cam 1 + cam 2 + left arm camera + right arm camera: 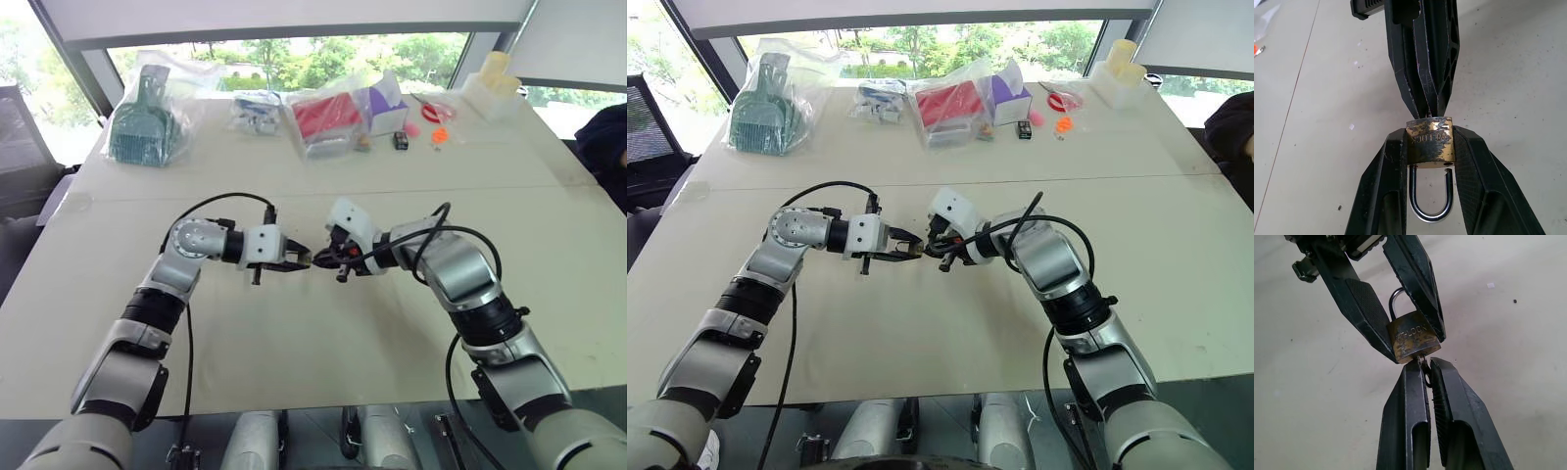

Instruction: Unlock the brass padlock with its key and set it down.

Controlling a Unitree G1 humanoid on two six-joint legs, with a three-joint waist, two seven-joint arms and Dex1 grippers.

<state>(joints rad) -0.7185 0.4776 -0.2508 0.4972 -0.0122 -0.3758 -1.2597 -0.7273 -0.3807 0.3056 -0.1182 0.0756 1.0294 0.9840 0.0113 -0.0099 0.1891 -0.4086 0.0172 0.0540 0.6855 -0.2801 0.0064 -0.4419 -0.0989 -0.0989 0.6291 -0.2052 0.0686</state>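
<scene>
Left gripper [1430,147]: your two black fingers are clamped on the body of the brass padlock [1430,142], one on each side face, held in the air above the table [294,333], between the two arms.

Brass padlock: worn yellow body with stamped lettering. Its silvery shackle [1431,196] lies back between your left fingers; one leg stands clear of the body with a small gap, so the shackle reads as sprung.

Right gripper [1425,364]: your fingers are pinched together on the key [1423,366], meeting the padlock's keyhole end tip to tip with the left gripper.

Key: thin silvery sliver, mostly hidden between the right fingers. Its blade runs into the bottom of the padlock body; how deep you cannot tell.

Table: pale top, seam across the middle. Far edge carries a bagged green dustpan [147,122], a bagged red item [325,117], a purple and white box [384,106] and small loose pieces, all well apart from the grippers.
</scene>
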